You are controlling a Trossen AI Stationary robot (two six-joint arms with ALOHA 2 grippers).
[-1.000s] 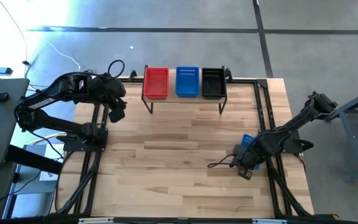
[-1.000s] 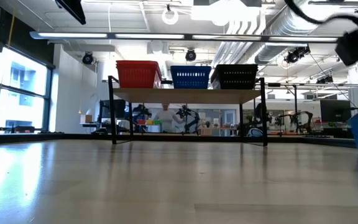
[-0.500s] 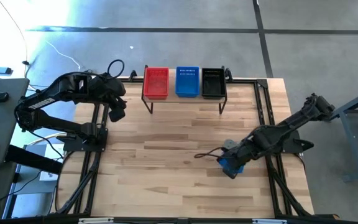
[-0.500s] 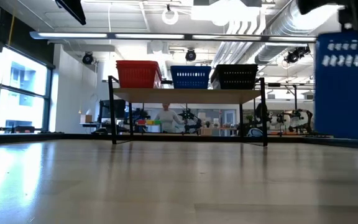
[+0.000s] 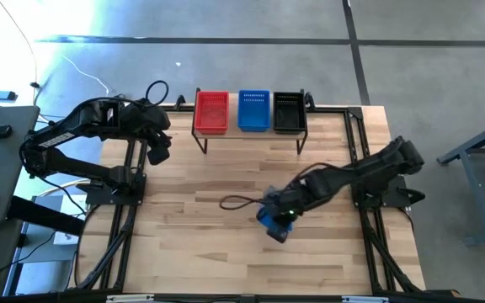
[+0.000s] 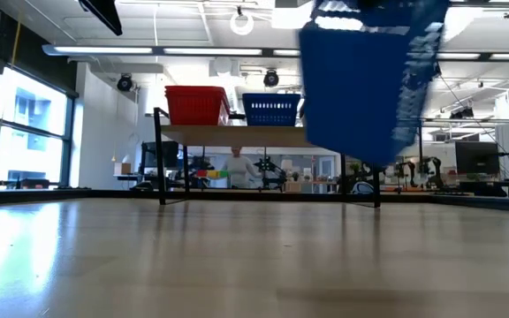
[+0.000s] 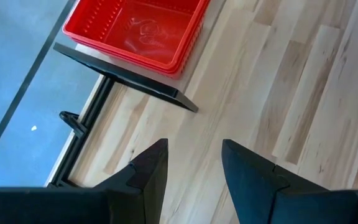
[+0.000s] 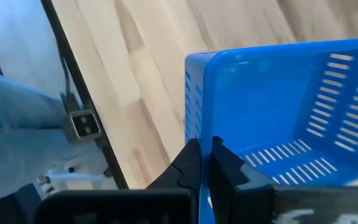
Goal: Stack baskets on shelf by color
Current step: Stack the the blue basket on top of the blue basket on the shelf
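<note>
Now blue basket (image 5: 272, 225) in right tool (image 5: 281, 220)

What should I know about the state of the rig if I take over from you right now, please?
Right end effector: shut on a blue basket, carried above mid-table.
Left end effector: open, empty, waiting near the shelf, on its red end.
On the shelf: red stack, blue stack, black stack; how many are in each cannot be told.
Left: set the carried basket on the blue stack. No other loose baskets show on the table.
</note>
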